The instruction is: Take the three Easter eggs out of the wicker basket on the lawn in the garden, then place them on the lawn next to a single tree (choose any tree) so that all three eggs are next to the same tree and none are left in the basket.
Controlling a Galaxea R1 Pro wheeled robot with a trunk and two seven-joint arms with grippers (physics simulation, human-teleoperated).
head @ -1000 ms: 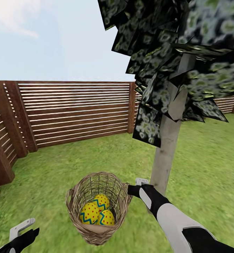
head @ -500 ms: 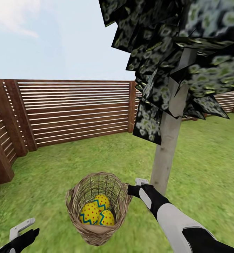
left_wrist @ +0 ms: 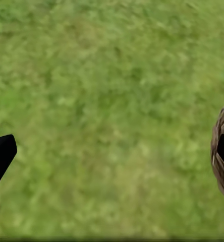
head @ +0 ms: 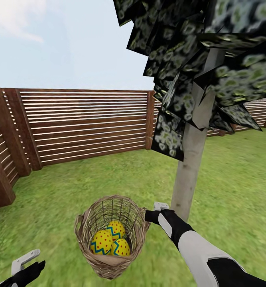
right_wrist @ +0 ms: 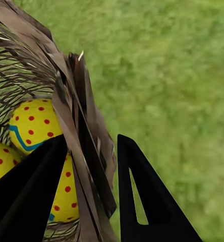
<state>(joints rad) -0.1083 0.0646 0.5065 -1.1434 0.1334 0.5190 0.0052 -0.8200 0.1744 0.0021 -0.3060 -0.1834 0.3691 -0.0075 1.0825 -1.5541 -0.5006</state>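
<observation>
Lawn [head: 69,191]: we see green grass spreading from our base out to the fence, on both sides of the tree.
Fence [head: 85,123]: we see brown horizontal slats closing off the far side of the grass, with a corner at our left.
Tree [head: 190,159]: we see a pale straight trunk rising from the grass just behind our right arm, with dark speckled leaves hanging over it.
Basket [head: 109,239]: we see it held up over the grass in front of us, just left of the trunk, with its open top tipped toward us.
Eggs [head: 109,239]: we count three yellow eggs with red dots and blue zigzags, all lying together in the bottom of the basket.
Right gripper [right_wrist: 92,146]: we see its two dark fingers [right_wrist: 142,201] straddling the basket wall, one inside near the eggs and one outside, closed onto the rim.
Left gripper [head: 27,259]: we see it low at our left, apart from the basket; its fingers stand wide apart over bare grass, holding nothing.
</observation>
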